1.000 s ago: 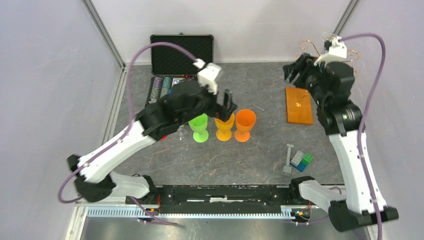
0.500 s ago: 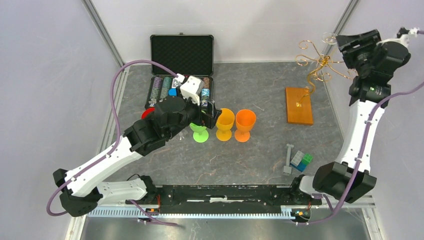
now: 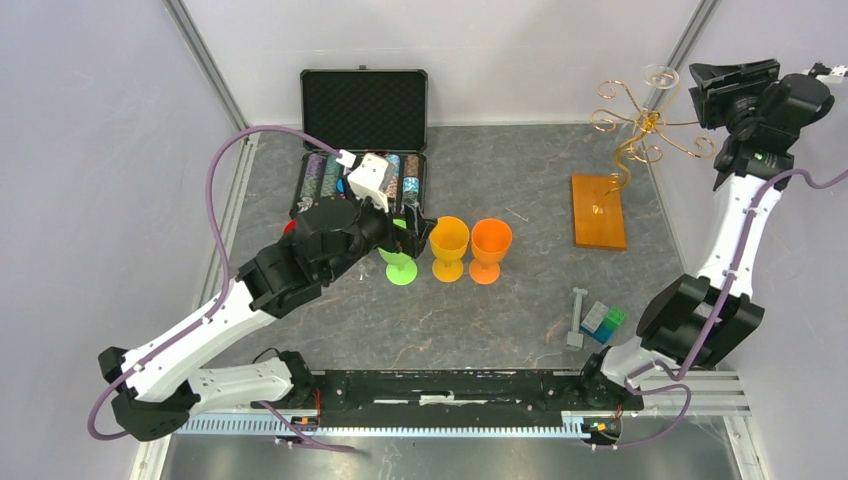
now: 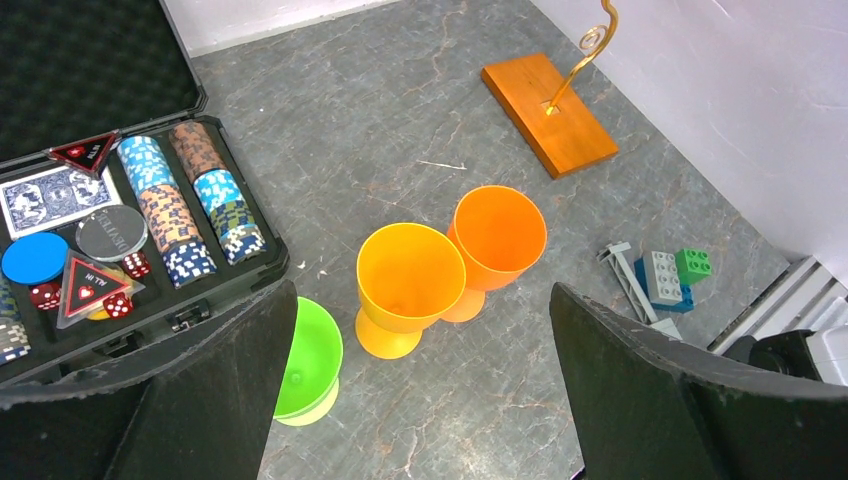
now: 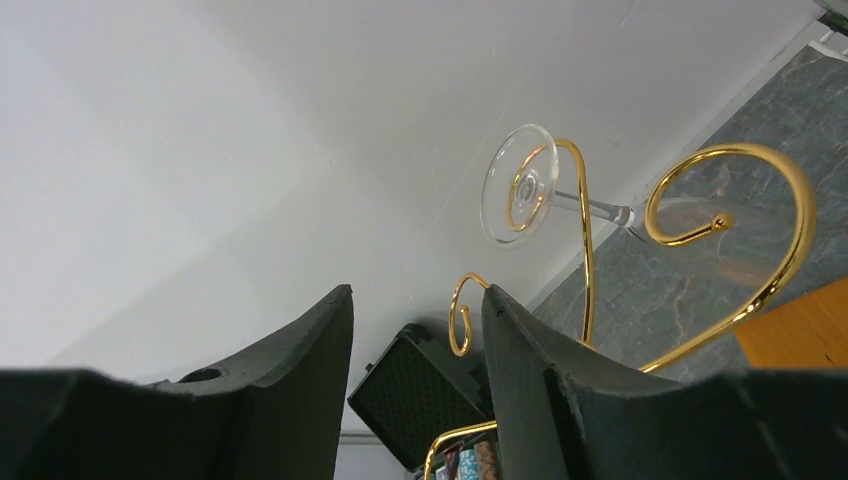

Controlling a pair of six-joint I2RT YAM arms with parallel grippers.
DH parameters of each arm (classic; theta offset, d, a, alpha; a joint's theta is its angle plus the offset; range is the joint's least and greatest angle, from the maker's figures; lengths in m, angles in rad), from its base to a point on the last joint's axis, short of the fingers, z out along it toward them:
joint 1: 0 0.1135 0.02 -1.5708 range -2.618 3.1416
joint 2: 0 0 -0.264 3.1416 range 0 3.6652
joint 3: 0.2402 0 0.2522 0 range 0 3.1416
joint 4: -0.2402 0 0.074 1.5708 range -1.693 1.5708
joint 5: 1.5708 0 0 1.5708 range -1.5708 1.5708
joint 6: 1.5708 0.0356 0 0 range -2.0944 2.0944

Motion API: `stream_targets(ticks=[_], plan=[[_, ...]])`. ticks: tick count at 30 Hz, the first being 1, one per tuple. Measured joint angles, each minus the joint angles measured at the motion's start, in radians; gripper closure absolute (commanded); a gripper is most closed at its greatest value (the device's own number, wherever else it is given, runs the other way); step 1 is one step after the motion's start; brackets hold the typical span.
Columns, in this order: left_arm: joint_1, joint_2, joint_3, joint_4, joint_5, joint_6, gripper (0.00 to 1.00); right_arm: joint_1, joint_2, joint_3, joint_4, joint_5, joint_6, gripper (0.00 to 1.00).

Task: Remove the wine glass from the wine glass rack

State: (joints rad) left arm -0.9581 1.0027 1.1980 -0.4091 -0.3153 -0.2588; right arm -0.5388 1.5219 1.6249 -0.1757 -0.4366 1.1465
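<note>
1. My right jaws: released, holding nothing.
2. Clear stemmed wine glass point(image 5: 520, 186): hangs upside down on the gold wire rack point(image 3: 598, 211) with a wooden base, just ahead of them, untouched.
3. My left jaws: released, above the green plastic goblet point(image 4: 410, 280).

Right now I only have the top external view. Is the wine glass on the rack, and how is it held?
Observer: Yes. The right wrist camera shows the wine glass with its stem passing through a gold curl of the wine glass rack, foot on one side and bowl on the other.
Operator: Is the right hand open?
Observer: The right hand is open and empty. The glass lies beyond its fingertips, untouched.
Operator: And the left hand?
Observer: The left hand is open too, holding nothing, above the green goblet.
</note>
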Motion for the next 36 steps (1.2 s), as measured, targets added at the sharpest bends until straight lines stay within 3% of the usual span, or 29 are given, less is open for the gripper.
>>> stream_targets(ticks=[9,14,23,36], plan=[[0.015,0.019,-0.016,0.018,-0.002,0.008,0.00,0.034,0.103,0.164,-0.149,0.084,-0.040,0.45],[0.021,0.020,-0.030,0.022,-0.007,0.011,0.00,0.106,0.170,0.270,-0.240,0.212,-0.105,0.45],[0.027,0.019,-0.049,0.023,-0.024,0.018,0.00,0.218,0.175,0.269,-0.323,0.435,-0.186,0.47],[0.027,0.019,-0.060,0.022,-0.035,0.022,0.00,0.229,0.188,0.269,-0.330,0.552,-0.192,0.52]])
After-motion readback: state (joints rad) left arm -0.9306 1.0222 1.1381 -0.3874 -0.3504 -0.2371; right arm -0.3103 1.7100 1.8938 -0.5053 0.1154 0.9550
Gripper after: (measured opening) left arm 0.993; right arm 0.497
